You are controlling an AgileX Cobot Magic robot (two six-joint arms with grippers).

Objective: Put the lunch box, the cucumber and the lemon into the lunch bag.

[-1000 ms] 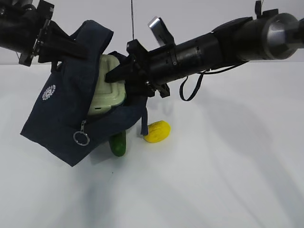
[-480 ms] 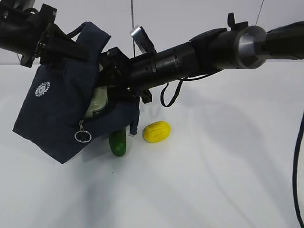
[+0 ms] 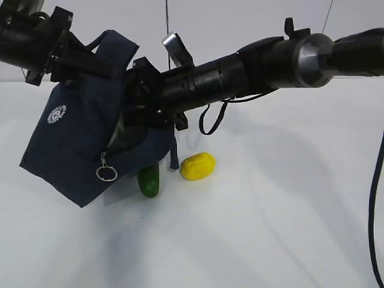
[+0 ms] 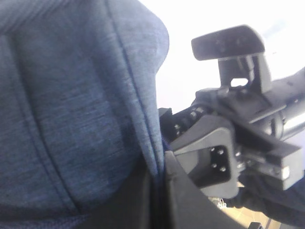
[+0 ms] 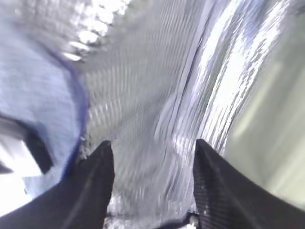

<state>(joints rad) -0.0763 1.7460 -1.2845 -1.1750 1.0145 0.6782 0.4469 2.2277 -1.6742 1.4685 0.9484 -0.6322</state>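
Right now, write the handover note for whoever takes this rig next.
Left claw: shut on the lunch bag, holding it up and tilted by its top fabric.
Right claw: reached inside the bag mouth; its fingers stand apart with only silver lining between them.
Lunch box: barely visible from outside; a pale green surface at the right edge of the right wrist view may be its lid.
Cucumber and lemon: on the table, beside the bag's lower corner.
Left to do: withdraw the right arm, then load cucumber and lemon.
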